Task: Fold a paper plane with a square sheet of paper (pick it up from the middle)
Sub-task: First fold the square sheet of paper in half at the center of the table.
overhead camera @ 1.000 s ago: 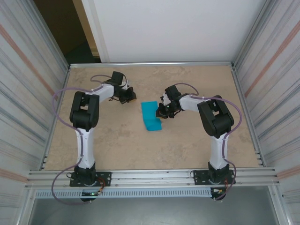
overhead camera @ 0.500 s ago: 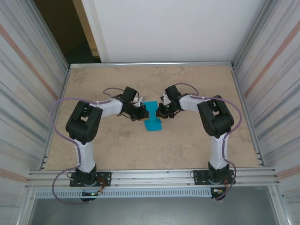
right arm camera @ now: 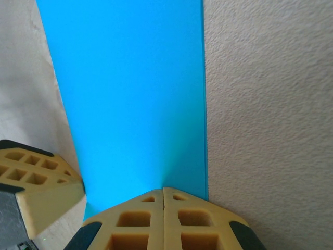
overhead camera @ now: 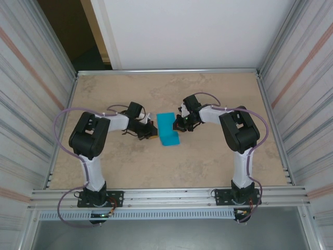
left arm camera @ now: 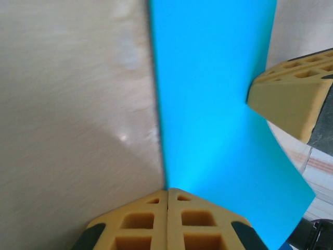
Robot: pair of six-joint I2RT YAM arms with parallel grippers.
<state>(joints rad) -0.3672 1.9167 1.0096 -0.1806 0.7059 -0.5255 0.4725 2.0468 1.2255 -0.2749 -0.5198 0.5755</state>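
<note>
Paper position: the teal-blue sheet of paper (overhead camera: 167, 130) lies near the middle of the counter (overhead camera: 208, 161), between the two arms. From above it reads as a narrow folded strip that angles to the right at its near end.

Left arm: I see the elbow bent sharply outward and the forearm reaching in low toward the centre. The left tool (overhead camera: 152, 132) sits at the sheet's left edge. Its wrist camera shows the yellow fingers (left arm camera: 140, 221) pressed together with no gap, their tips meeting the paper's left edge. From there the sheet lifts and curves up to the right.

Right arm: it is folded back at the elbow, with the wrist turned in toward the sheet. The right tool (overhead camera: 177, 125) sits at the sheet's right edge, across from the left tool and close to it. Its fingers (right arm camera: 190, 221) are likewise clenched tight, tips partway along the strip.

I cannot tell whether either tool has paper pinched between its tips.
</note>
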